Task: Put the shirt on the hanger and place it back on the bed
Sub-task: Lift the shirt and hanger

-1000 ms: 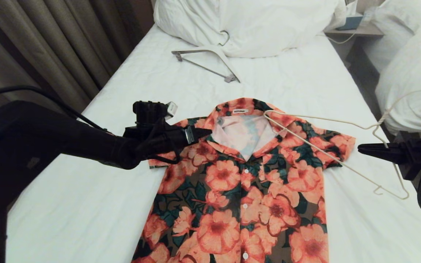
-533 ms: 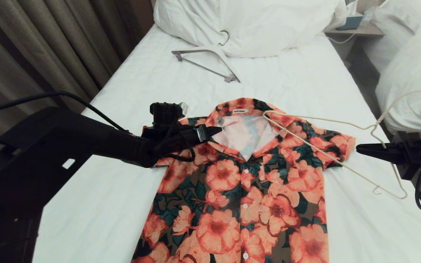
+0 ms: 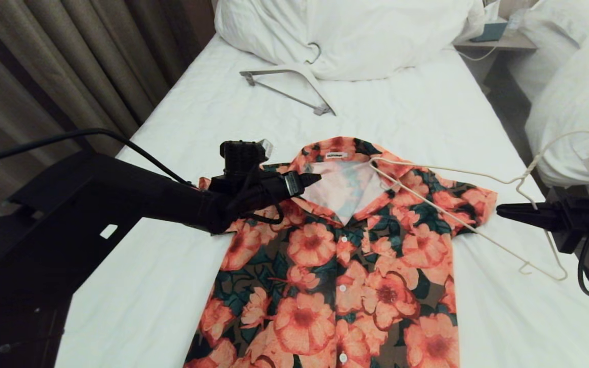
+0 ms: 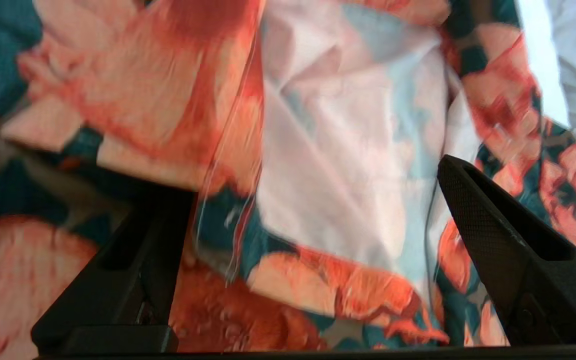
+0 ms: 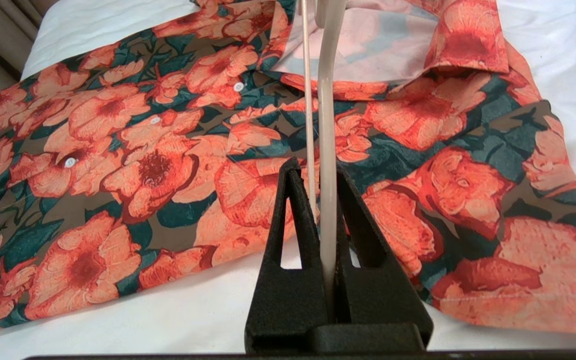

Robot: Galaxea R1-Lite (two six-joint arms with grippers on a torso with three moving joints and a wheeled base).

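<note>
the left gripper (image 3: 311,180) has slid a bit further over the shirt (image 3: 335,266) toward the open collar, and its jaws have spread wide. it holds nothing. in the left wrist view the collar cloth sits between the two black fingers (image 4: 508,250), so it looks ready to pinch the collar and lift it. that would make room for the hanger to slip inside.

the right gripper (image 3: 504,210) has hardly moved. it is pinched tight on the thin cream hanger (image 3: 458,225), just beside the shirt's sleeve. one tip of the hanger lies at the collar and the rest slants over the shirt's shoulder. it is not inside the shirt yet.

the shirt lies flat, front up and buttoned, in the middle of the bed (image 3: 182,245).

counting: one flowery shirt, two hangers (the thin one in the gripper and a thicker grey-white hanger (image 3: 294,87) up near the pillow), one big pillow (image 3: 345,36) on this bed, and two grippers. a second bed (image 3: 575,92) shows at the side.
</note>
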